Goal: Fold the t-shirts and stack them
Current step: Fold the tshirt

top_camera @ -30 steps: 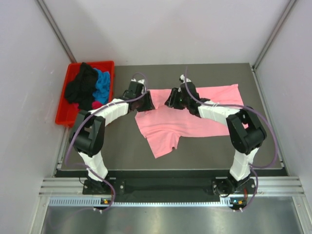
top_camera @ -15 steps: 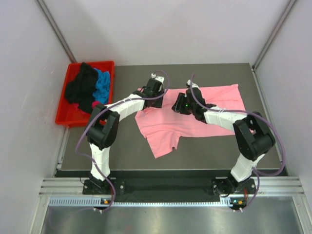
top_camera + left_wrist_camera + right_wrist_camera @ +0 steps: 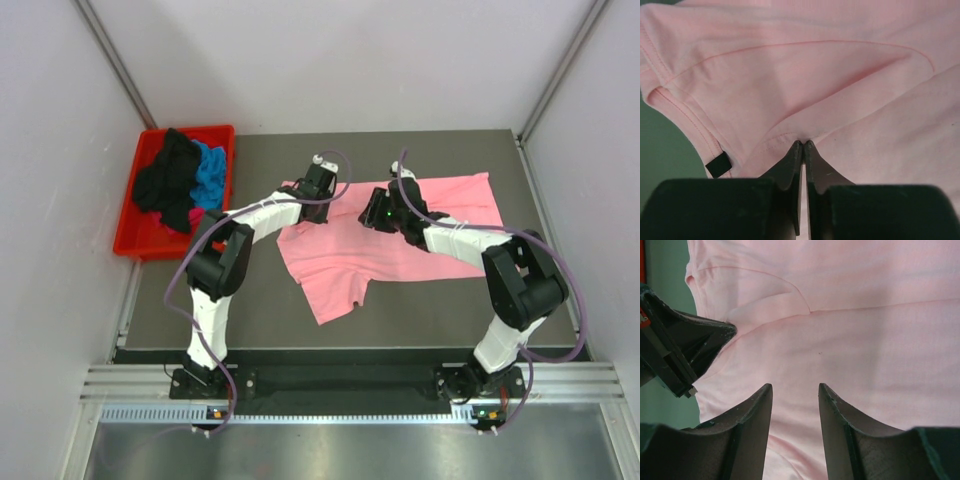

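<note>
A light pink t-shirt lies spread on the dark table, one sleeve trailing toward the front. My left gripper is at the shirt's far left part. In the left wrist view its jaws are shut on a raised fold of the pink cloth, beside a hem with a small black tag. My right gripper hovers open over the shirt's middle. Between its fingertips only flat pink cloth shows. The left gripper's finger appears at the left of that view.
A red bin stands at the table's far left. It holds a black t-shirt, a bright blue one and a bit of magenta cloth. Grey walls close in both sides and the back.
The left gripper has moved right along the shirt's far edge and shut on a fold of pink cloth. The right gripper has shifted slightly right and stays open.
</note>
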Controlling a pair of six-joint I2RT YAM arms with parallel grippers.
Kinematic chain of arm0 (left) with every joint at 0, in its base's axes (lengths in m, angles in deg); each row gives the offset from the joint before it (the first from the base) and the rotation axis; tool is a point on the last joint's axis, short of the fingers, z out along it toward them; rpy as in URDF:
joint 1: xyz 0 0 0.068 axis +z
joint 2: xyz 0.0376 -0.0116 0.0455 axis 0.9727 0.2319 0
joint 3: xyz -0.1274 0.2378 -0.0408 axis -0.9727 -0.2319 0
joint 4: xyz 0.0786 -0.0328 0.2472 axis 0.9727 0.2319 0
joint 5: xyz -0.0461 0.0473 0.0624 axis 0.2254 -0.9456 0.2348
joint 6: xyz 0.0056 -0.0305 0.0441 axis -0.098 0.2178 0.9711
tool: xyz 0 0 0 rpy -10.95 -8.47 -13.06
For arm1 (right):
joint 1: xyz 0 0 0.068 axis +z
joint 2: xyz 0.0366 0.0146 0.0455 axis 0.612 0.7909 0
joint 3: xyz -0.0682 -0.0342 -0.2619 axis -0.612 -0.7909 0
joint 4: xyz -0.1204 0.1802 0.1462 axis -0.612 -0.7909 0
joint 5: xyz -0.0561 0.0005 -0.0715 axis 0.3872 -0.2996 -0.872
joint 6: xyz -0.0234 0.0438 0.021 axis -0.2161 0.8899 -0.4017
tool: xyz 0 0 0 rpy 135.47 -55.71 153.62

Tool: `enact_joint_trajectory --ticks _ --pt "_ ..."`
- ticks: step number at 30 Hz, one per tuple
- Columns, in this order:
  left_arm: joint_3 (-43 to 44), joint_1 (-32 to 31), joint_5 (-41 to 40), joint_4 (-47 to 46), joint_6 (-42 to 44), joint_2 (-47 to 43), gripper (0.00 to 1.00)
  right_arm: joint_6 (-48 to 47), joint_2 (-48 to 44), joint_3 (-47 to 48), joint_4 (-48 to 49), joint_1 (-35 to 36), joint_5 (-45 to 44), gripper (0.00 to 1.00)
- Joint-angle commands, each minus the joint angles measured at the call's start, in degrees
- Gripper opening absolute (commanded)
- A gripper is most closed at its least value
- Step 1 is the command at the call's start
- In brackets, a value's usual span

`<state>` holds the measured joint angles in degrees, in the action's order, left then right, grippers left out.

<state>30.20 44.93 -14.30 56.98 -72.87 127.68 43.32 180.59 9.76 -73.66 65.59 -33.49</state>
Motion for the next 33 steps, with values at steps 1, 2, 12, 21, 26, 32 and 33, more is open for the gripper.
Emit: enact_joint_trajectory --ticks 1,2,12,21,26,32,33 --pt "3.6 -0.2 -2.0 -0.4 0.2 -0.1 0.05 -0.7 -2.2 0.5 2.8 -0.5 0.0 0.43" --pt "4.0 -0.2 -2.1 0.0 -0.1 -0.1 0.02 -0.7 -2.0 0.6 2.9 -0.5 0.0 0.43" --pt "10.1 5.2 6.8 4.1 -5.4 3.7 0.00 -0.4 -0.1 0.7 3.4 -0.4 1.2 0.43" --pt "13.5 7.0 8.6 6.8 -6.2 6.2 0.06 -0.7 0.9 1.3 3.2 -0.3 1.8 0.43" --pt "14.6 7.0 7.5 8.1 -6.1 5.7 0.26 -0.6 1.2 1.2 3.2 -0.4 1.5 0.43" --pt "11.9 7.0 6.4 6.2 -6.7 -0.7 0.30 0.9 3.9 1.3 6.0 -0.4 2.3 0.43" --pt "11.2 7.0 6.8 6.2 -6.7 -2.2 0.30 2.3 4.6 1.1 6.9 -0.3 2.6 0.43"
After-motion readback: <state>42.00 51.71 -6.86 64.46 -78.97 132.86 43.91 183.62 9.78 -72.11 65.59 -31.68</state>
